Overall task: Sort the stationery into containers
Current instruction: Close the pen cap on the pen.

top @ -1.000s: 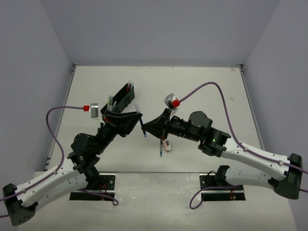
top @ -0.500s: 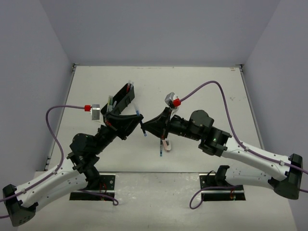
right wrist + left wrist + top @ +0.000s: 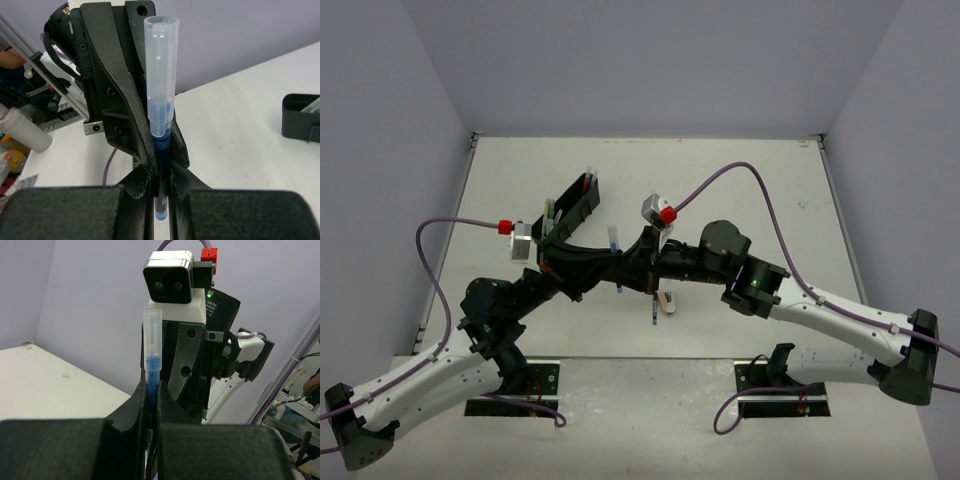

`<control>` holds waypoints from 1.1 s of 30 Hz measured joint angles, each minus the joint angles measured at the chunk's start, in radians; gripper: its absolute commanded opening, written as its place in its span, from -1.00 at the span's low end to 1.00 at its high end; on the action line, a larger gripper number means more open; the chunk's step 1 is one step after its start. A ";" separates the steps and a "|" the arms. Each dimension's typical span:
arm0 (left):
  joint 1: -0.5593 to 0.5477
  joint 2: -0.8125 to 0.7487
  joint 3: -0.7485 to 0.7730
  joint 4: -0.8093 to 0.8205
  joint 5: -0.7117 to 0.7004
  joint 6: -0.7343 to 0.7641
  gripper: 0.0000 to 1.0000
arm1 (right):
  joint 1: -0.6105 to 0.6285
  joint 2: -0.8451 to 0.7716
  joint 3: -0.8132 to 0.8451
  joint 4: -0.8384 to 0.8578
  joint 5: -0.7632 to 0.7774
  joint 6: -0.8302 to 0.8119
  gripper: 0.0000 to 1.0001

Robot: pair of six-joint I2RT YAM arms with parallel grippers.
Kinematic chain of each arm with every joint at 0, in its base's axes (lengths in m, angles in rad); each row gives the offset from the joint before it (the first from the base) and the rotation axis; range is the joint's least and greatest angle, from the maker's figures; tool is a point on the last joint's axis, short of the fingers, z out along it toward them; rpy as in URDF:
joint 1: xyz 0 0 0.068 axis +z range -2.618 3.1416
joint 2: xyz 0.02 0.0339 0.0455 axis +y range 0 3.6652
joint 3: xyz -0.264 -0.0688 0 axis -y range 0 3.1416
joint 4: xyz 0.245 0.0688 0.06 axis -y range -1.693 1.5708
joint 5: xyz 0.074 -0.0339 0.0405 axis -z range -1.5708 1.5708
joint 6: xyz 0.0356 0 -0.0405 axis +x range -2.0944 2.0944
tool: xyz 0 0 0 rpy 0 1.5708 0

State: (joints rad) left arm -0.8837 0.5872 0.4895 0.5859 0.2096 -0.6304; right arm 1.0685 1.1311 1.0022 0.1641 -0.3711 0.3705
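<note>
Above the middle of the table (image 3: pixel 740 180), in mid-air between the two arms: one blue pen (image 3: pixel 613 238), upright, clear cap on top. Clamped tight on its barrel by the left gripper (image 3: pixel 151 392). Hugged lower down by the right gripper (image 3: pixel 161 176), pinching or slack, cannot tell. Looks partway through (a judgement from the layout only). Already in the single black organiser tray (image 3: pixel 578 208), back and to the left of the held pen: at least three pen ends (image 3: pixel 588 178) poking up, too crowded to count exactly. Left to sort: that one pen aloft, plus one thin blue pen (image 3: pixel 653 315) and one pinkish-white stapler (image 3: pixel 667 300), lying just beside each other on the table near the grippers.
</note>
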 measured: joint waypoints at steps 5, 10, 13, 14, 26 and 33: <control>0.000 0.000 0.021 -0.018 0.007 0.011 0.58 | -0.001 0.000 0.004 -0.004 -0.016 -0.015 -1.00; -0.005 -0.005 0.100 -0.120 0.018 0.067 0.91 | -0.003 -0.006 0.002 -0.010 -0.016 -0.028 -1.00; -0.005 -0.014 0.147 -0.182 0.011 0.103 0.80 | -0.002 -0.022 -0.016 -0.015 -0.025 -0.037 -1.00; -0.005 -0.016 0.163 -0.199 0.009 0.113 0.74 | -0.002 -0.027 -0.022 -0.017 -0.031 -0.040 -1.00; -0.005 0.062 0.311 -0.328 0.033 0.174 -0.21 | -0.003 -0.036 -0.048 -0.053 -0.106 -0.077 -1.00; -0.005 0.070 0.289 -0.326 0.086 0.156 -0.67 | -0.003 -0.067 -0.049 -0.076 -0.114 -0.088 -1.00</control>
State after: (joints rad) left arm -0.8886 0.6570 0.7790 0.2599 0.2954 -0.4742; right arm 1.0658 1.0639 0.9531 0.0885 -0.4854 0.2824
